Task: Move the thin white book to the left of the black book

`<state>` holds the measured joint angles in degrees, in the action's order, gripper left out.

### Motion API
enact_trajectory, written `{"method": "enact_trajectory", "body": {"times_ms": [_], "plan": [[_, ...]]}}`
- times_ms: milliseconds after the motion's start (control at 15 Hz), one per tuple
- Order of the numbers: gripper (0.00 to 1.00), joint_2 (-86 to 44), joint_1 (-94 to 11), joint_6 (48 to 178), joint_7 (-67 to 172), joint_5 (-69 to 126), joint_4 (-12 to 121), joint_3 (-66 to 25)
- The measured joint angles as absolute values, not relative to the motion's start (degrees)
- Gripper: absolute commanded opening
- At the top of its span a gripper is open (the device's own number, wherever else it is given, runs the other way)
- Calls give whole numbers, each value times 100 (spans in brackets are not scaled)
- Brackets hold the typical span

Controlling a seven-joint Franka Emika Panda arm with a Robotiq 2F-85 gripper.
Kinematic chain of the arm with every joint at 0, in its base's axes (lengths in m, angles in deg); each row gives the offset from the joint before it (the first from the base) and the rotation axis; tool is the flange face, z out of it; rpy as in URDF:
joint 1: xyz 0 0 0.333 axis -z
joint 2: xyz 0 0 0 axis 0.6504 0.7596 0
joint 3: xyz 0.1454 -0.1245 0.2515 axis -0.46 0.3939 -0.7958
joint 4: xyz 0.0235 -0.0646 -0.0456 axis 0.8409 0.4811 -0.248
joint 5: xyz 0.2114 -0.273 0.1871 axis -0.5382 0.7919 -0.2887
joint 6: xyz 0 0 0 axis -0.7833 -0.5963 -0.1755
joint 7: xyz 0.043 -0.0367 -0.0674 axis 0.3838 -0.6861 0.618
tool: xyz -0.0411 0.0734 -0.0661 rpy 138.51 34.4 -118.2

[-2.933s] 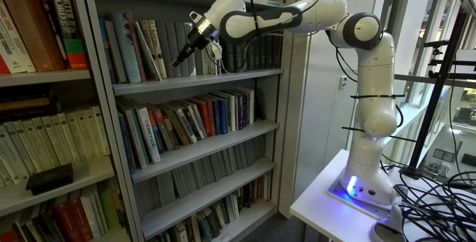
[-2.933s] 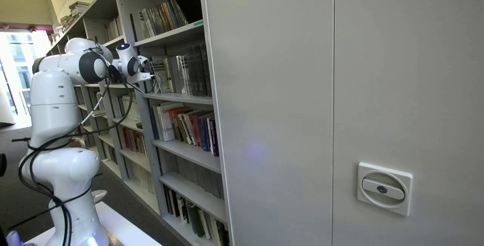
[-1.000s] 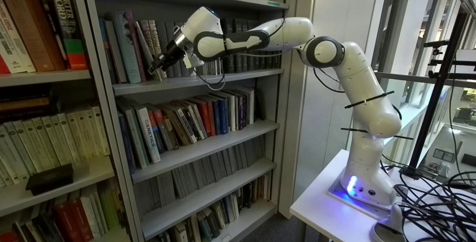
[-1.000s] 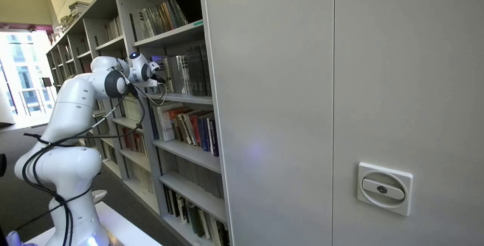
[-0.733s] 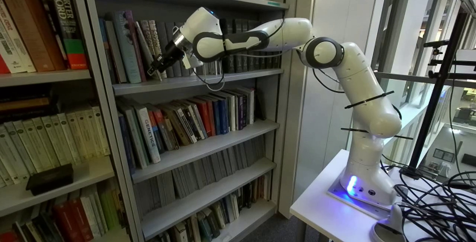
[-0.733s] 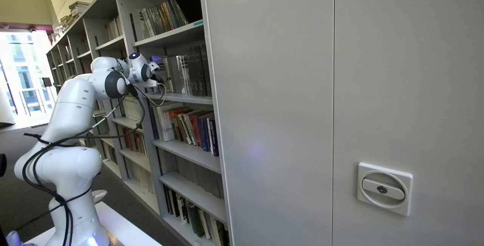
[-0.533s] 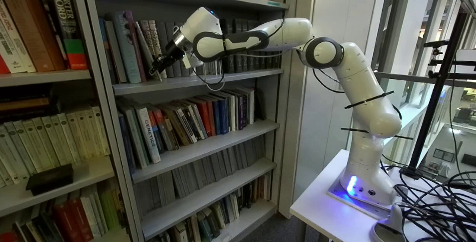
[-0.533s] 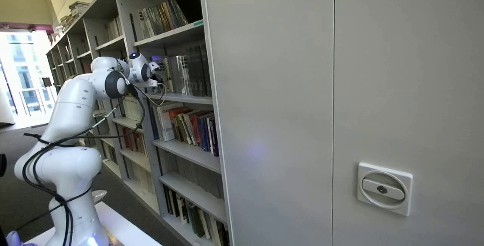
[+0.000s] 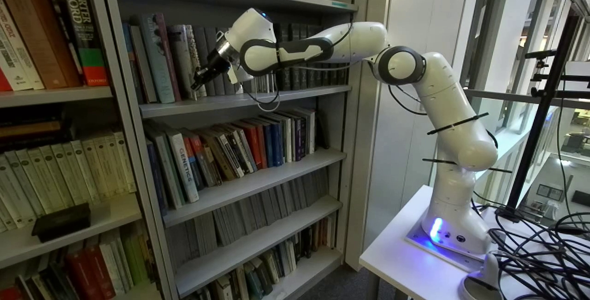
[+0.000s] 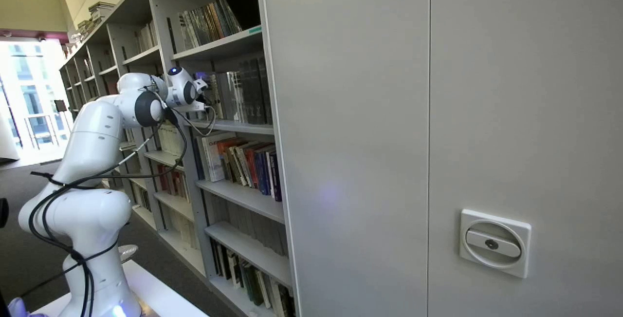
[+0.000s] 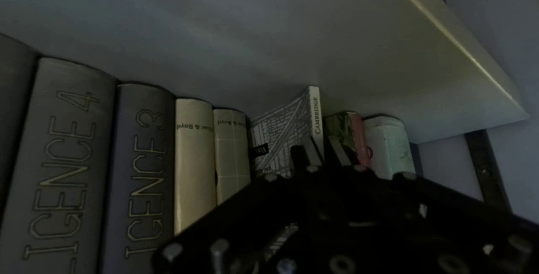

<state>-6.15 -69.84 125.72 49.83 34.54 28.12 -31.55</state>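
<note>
Around the white book (image 11: 316, 114), fingers (image 11: 300, 158) seem clamped.

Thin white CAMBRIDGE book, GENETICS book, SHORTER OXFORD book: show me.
Thin white CAMBRIDGE book (image 11: 316, 116): wrist view, spine lettering.
GENETICS book (image 9: 184, 166): an exterior view, mid-spine.
SHORTER OXFORD book (image 9: 84, 28): an exterior view, mid-spine.

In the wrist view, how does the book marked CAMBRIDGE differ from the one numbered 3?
The CAMBRIDGE book has a slim white spine, the 3 book a broad dark one. The CAMBRIDGE book also shows its patterned cover; the 3 book, only its spine. Both stand in one row, with lettered spines.
</note>
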Motion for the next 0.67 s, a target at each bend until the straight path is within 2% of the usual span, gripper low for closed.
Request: {"method": "enact_trajectory", "body": {"times_ms": [667], "plan": [[2,-706,-6983,12572,4978,3454,2911,-3003]]}}
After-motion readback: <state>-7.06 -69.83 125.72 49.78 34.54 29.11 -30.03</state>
